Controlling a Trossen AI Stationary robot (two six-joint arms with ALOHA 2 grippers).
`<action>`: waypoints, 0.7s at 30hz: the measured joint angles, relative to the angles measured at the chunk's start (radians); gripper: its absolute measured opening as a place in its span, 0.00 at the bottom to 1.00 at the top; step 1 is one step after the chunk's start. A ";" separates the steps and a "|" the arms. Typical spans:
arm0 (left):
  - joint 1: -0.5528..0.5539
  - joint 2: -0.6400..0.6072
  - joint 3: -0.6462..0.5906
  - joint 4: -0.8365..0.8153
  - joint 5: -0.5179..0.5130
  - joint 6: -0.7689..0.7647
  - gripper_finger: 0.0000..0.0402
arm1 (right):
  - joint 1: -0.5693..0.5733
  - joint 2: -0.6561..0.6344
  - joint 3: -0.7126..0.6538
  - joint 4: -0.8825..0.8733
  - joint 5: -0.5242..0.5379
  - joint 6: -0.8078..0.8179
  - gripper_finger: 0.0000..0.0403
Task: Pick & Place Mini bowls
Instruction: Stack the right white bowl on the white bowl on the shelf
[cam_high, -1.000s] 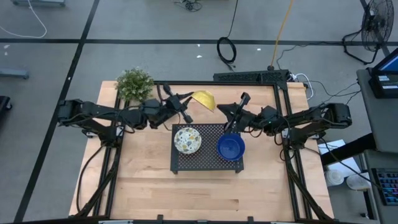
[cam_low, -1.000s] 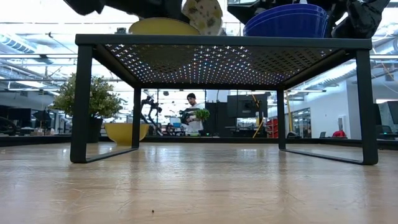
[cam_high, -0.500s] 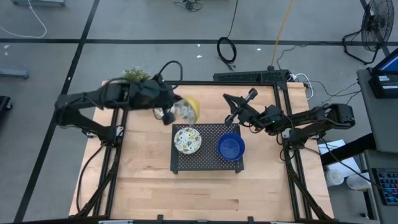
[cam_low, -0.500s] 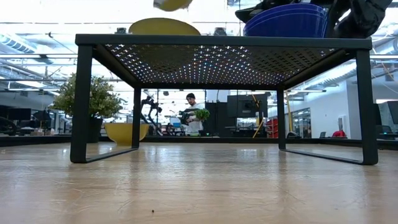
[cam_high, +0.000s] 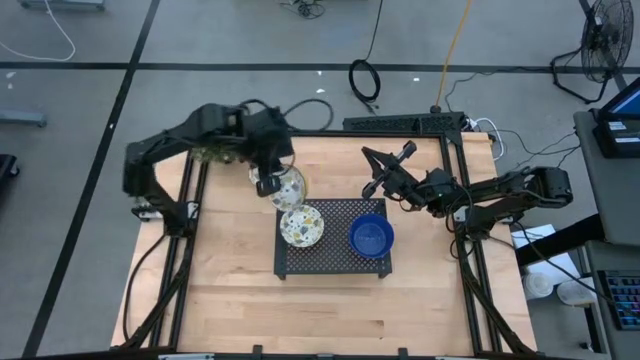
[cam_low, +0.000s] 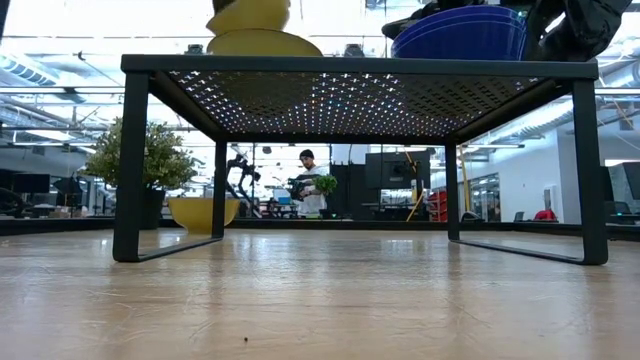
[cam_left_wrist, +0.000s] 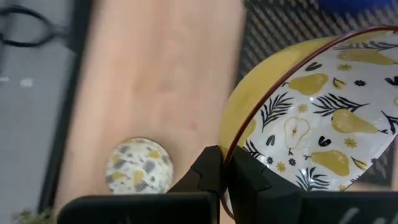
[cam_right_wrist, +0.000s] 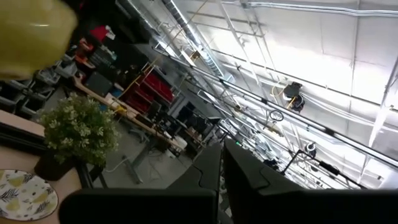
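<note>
My left gripper (cam_high: 270, 185) is shut on a mini bowl (cam_high: 289, 187), yellow outside and white with a pear and leaf pattern inside (cam_left_wrist: 323, 118). It hangs over the far left corner of the black perforated tray (cam_high: 335, 262). A second patterned bowl (cam_high: 300, 225) and the blue bowls (cam_high: 371, 237) sit on the tray top, and the blue bowls look nested in the low view (cam_low: 460, 35). Another patterned bowl (cam_left_wrist: 140, 165) rests on the wood near the plant. My right gripper (cam_high: 384, 170) is shut and raised beyond the blue bowls, touching nothing. My left gripper pinches the patterned bowl's rim (cam_left_wrist: 231, 146), one finger (cam_left_wrist: 208, 171) outside against the yellow wall and the other (cam_left_wrist: 249, 177) inside. The bowl is lifted clear, mouth upward and roughly level. In the low view (cam_low: 248, 15) it shows just above the bowl on the tray.
The green plant (cam_right_wrist: 81, 134) stands at the table's far left corner, mostly hidden under my left arm in the high view. The tray stands on legs (cam_low: 130, 160) with open space beneath. Bare wood (cam_high: 330, 310) lies between the tray and the near edge.
My left arm has swung the held bowl from beyond the tray's far edge toward the tray's left side. The bowl has gone from steeply tilted to roughly level. My right gripper has drawn back a little from the blue bowls toward the far edge.
</note>
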 joint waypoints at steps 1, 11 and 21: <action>0.003 0.022 0.012 -0.021 0.039 0.044 0.02 | 0.000 0.000 0.000 -0.001 0.000 0.000 0.02; -0.014 0.129 0.048 -0.036 0.199 0.139 0.02 | 0.000 0.000 0.000 -0.013 0.003 -0.001 0.02; -0.039 0.171 0.048 -0.007 0.221 0.152 0.02 | 0.000 0.000 0.000 -0.015 0.002 -0.001 0.02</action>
